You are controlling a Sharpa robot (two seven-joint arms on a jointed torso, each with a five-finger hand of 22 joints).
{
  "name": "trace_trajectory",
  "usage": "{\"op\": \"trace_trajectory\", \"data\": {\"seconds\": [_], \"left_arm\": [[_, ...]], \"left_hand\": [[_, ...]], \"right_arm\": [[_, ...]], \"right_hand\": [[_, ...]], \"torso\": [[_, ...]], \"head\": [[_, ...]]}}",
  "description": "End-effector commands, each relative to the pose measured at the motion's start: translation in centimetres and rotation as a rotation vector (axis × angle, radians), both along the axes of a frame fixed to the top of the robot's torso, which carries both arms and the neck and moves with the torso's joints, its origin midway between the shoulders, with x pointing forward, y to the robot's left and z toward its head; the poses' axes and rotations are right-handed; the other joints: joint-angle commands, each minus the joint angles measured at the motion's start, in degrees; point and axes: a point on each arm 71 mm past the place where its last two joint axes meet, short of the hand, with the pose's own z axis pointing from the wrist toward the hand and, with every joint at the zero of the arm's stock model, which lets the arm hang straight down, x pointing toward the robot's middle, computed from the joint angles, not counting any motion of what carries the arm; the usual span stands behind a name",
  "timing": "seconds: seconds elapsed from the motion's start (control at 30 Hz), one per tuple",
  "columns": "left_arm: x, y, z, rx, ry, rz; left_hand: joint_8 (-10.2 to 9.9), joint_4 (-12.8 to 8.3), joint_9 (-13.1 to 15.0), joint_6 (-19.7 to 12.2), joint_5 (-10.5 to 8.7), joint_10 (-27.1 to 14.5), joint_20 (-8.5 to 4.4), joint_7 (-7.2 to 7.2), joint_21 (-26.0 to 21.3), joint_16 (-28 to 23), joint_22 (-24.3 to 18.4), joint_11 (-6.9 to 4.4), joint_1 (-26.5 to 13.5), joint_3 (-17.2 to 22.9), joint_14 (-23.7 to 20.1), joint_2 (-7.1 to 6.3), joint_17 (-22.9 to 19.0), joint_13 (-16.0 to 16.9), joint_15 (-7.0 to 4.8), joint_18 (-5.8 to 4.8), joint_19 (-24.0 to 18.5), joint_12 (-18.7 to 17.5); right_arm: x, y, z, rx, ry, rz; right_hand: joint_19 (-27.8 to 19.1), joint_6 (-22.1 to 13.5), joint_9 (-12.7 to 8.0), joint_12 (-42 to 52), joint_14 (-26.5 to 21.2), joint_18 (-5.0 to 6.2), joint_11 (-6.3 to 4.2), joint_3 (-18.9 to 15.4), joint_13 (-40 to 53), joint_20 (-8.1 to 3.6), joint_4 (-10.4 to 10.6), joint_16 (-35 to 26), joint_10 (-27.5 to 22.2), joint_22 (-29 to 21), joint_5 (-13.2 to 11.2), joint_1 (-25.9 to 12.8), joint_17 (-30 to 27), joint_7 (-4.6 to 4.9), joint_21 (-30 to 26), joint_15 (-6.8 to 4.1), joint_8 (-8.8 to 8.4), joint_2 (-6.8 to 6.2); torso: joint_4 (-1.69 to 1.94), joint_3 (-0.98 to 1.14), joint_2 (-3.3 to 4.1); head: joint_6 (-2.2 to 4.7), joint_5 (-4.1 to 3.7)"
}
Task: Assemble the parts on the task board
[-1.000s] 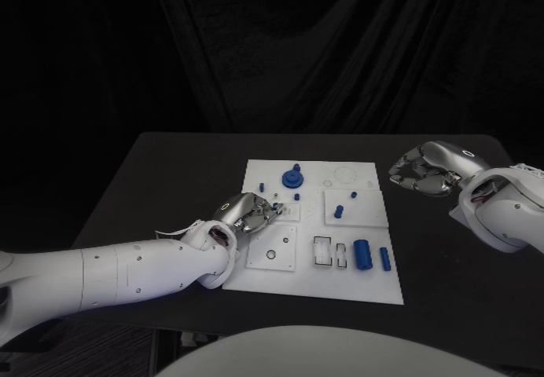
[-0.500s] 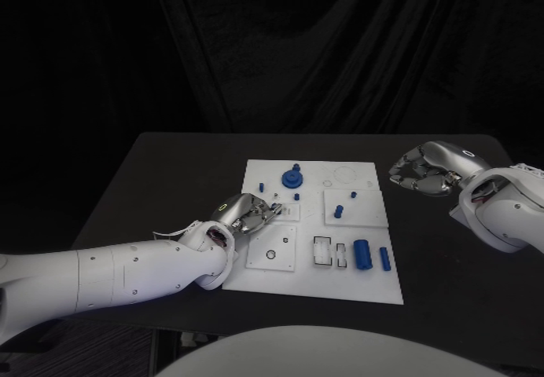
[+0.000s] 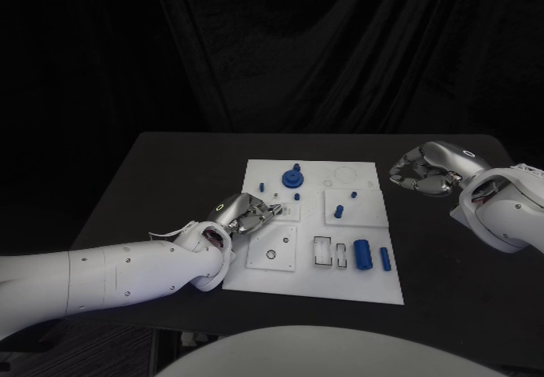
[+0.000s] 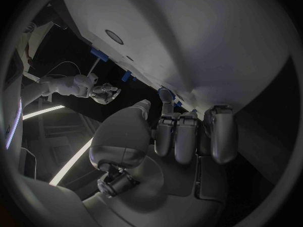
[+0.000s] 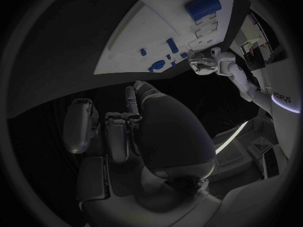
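**Both hands curled, the board between them**

The black table (image 3: 170, 181) carries the white task board (image 3: 323, 275) in its middle, and the two arms reach in from either side. The left arm lies low and long across the table's near corner, its wrist bent so that the left hand (image 3: 244, 212) sits at the board's left edge — fingers curled inward, over the board's margin. From the left wrist view those fingers (image 4: 183, 141) are folded down toward the palm with nothing plainly in them; whether a fingertip touches the board I cannot tell. The right arm comes in higher, elbow tucked, and the right hand (image 3: 428, 169) hangs off the board's far right corner, balled into a loose fist, holding nothing.

On the board, the biggest blue part is the thick cylinder (image 3: 363, 254) near the front with a slimmer bar (image 3: 385, 258) just beside it, then the round knobbed piece at the far end — and a small upright peg (image 3: 339, 210) mid-board.
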Motion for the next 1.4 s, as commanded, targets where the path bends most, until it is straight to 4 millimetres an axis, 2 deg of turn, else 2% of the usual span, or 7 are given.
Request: {"op": "trace_trajectory", "data": {"seconds": [0.03,0.37,0.6,0.7,1.0,1.17,1.4], "left_arm": [[0.1,0.0,0.6,-0.007,-0.002,-0.019],[1.3,1.0,3.2,0.014,-0.008,-0.047],[2.8,1.8,5.3,0.024,0.015,-0.078],[3.5,2.2,5.9,0.004,0.083,-0.090],[4.8,3.6,7.0,-0.197,0.271,-0.149],[4.6,4.3,7.5,-0.328,0.291,-0.168],[4.2,5.2,7.9,-0.445,0.313,-0.188]], "left_hand": [[-0.4,0.0,0.9,-0.3,-0.21,6.0,0.01,-0.11,-0.4,0.1,11.5,0.36,-0.7,-0.3,6.0,0.10,15.1,15.1,0.04,0.12,-0.6,-0.2],[-1.7,-0.1,0.7,-2.0,1.61,6.0,0.38,0.32,-1.1,0.1,11.3,0.76,2.3,-0.8,6.0,0.09,15.1,15.1,0.42,0.26,-1.2,-0.2],[-7.3,-1.3,-3.9,-5.6,8.11,6.0,1.14,1.58,-1.7,0.1,11.1,1.79,15.0,2.3,6.0,-2.07,15.1,15.1,1.29,0.40,-1.7,-0.2],[-8.9,-2.0,-5.2,-7.5,9.09,6.0,1.45,2.25,-1.5,0.1,11.2,2.28,19.2,4.2,6.0,-2.70,15.1,15.1,1.60,0.33,-1.6,-0.2],[-15.3,-1.8,-12.7,-15.9,7.25,6.0,3.92,6.53,0.0,0.1,11.6,5.74,25.9,8.1,6.0,-3.47,15.1,15.1,4.68,-0.11,-0.9,-0.2],[-15.6,-0.9,-14.4,-16.2,6.55,6.0,4.39,6.82,0.7,0.1,11.9,6.06,26.0,8.2,6.0,-3.47,15.1,15.1,4.99,-0.24,-0.5,-0.2],[-15.3,-0.1,-17.3,-15.4,3.03,6.0,5.04,7.00,2.4,0.1,12.4,6.42,23.9,7.1,6.0,-2.82,15.1,15.1,5.46,-0.59,0.5,-0.2]], "right_arm": [[0.0,-0.1,-0.1,-0.005,0.006,-0.013],[0.1,0.0,-0.1,-0.001,0.006,-0.014],[0.0,0.3,0.1,0.013,-0.016,0.004],[-0.1,0.9,0.2,0.023,-0.027,0.019],[-1.0,5.5,1.3,0.032,-0.128,0.127],[-1.1,8.7,1.1,0.034,-0.160,0.192],[-1.7,12.4,-0.1,0.018,-0.165,0.248]], "right_hand": [[-0.5,-0.2,-0.1,-0.3,6.0,0.62,0.23,0.1,14.6,-0.02,0.3,0.2,5.6,10.1,0.4,-0.2,15.1,0.36,-0.3,0.24,-0.24,0.43],[-0.4,-0.2,-0.1,-0.2,6.0,0.60,0.23,0.1,14.6,-0.01,0.4,0.2,5.6,10.1,0.4,-0.2,15.1,0.36,-0.3,0.25,-0.24,0.43],[-0.4,-0.2,-0.1,-0.2,6.0,0.59,0.22,0.1,14.7,-0.01,0.4,0.2,5.7,10.1,0.5,-0.3,15.1,0.34,-0.2,0.25,-0.23,0.44],[-0.3,-0.1,-0.1,-0.1,6.0,0.57,0.17,0.1,14.8,-0.02,0.3,0.2,5.7,10.2,0.3,-0.1,15.1,0.29,-0.1,0.22,-0.21,0.24],[1.2,-0.6,-0.4,0.2,6.0,-0.09,0.23,-0.8,15.1,-0.04,0.4,0.2,6.1,11.1,-3.5,0.0,15.1,0.41,2.9,0.22,-0.49,-1.60],[2.5,-1.4,-0.8,0.2,6.0,-0.66,0.32,-1.3,15.1,-0.06,0.9,0.2,6.1,11.8,-3.7,-0.5,15.1,0.56,5.5,0.24,-1.06,-2.27],[2.9,-2.6,-1.5,0.2,6.0,-0.83,0.83,-1.5,15.1,0.16,1.2,0.2,6.1,12.1,-3.1,-0.6,15.1,1.14,6.3,0.62,-2.20,-2.75]], "torso": [[0.02,0.02,-0.02],[-0.08,0.04,-0.08],[-0.01,0.00,-0.10],[-0.09,0.03,-0.14],[-0.19,0.02,-0.14],[-0.32,-0.11,-0.17],[0.16,-0.32,-0.04]], "head": [[-0.01,-0.11],[-0.01,0.09],[-0.01,-0.13],[-0.01,0.31],[-0.01,1.13],[-0.01,1.32],[-0.01,1.51]]}}
